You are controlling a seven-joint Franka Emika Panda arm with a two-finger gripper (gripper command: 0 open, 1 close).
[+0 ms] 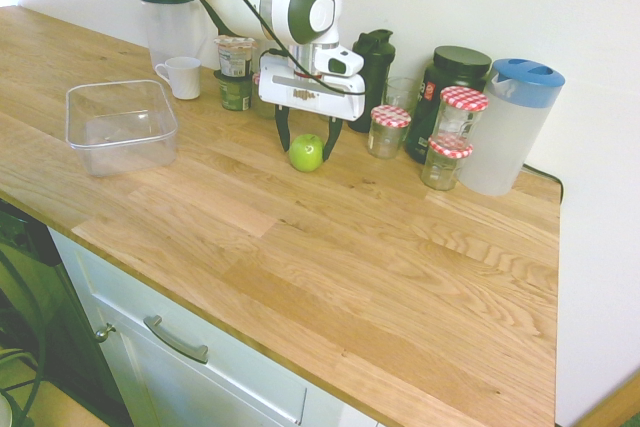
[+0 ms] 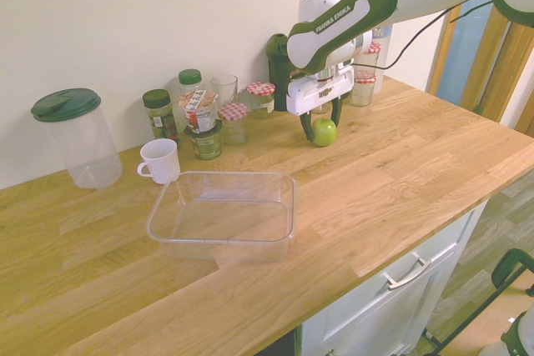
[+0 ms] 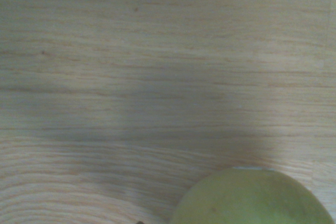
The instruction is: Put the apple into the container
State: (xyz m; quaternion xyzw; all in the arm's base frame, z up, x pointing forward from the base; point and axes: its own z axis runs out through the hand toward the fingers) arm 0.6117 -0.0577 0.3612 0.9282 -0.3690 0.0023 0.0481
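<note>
Gripper [image 1: 307, 139]: spread wide, fingers either side of the apple, not pinching.
Apple [image 1: 306, 152]: on the tabletop [image 1: 400, 267], frame center.
Container [image 1: 121, 125]: frame left, well apart.

One apple [image 1: 306, 152], one container [image 1: 121, 126], one mug [image 1: 182, 77], two pitchers [image 1: 513, 127].

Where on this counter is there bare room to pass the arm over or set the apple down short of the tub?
Bare wood runs between the apple and the container, and across the whole front of the counter to its right end. The back wall is crowded: jars, pitchers and the white mug. The open gripper straddles the apple.
</note>
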